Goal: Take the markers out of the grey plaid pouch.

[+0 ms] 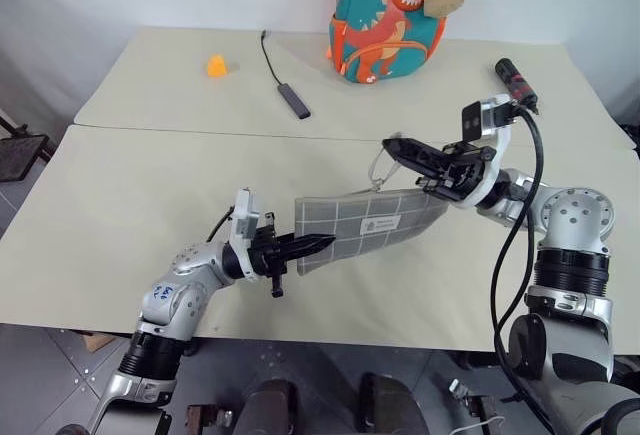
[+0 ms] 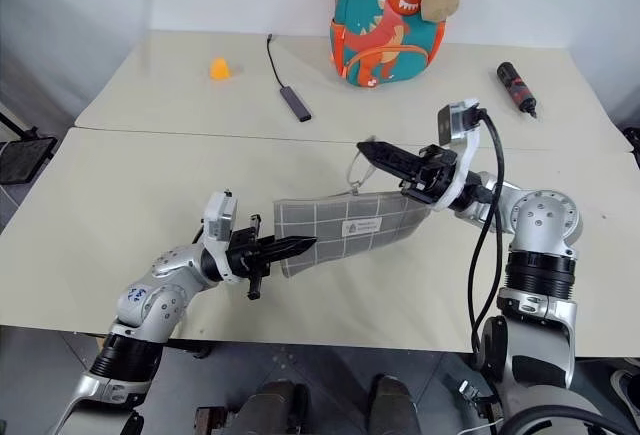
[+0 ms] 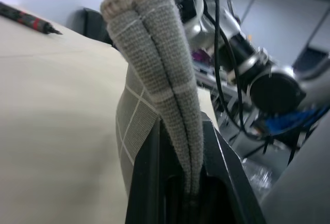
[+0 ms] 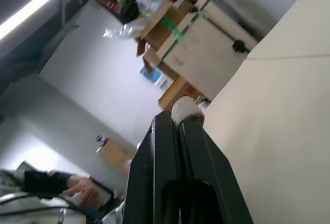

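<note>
Nearest to us, our left tool [image 1: 325,244] is clamped tight on the lower corner of the grey plaid pouch [image 1: 365,223] — in the left wrist view the folded fabric edge sits pinched between the two black fingers [image 3: 227,177]. The pouch hangs stretched in the air above the table [image 1: 120,205], slanting up toward our right side, its white label facing us. At the raised end our right tool [image 2: 370,152] is closed, fingers pressed together beside the pouch's ring pull [image 2: 357,172]; we cannot tell whether it pinches the ring. Farther back on the table lie a thin black cable [image 1: 283,80], a small orange object [image 1: 216,65] and a black cylinder [image 1: 516,83], with the dinosaur backpack [image 1: 390,20] standing at the far edge.
</note>
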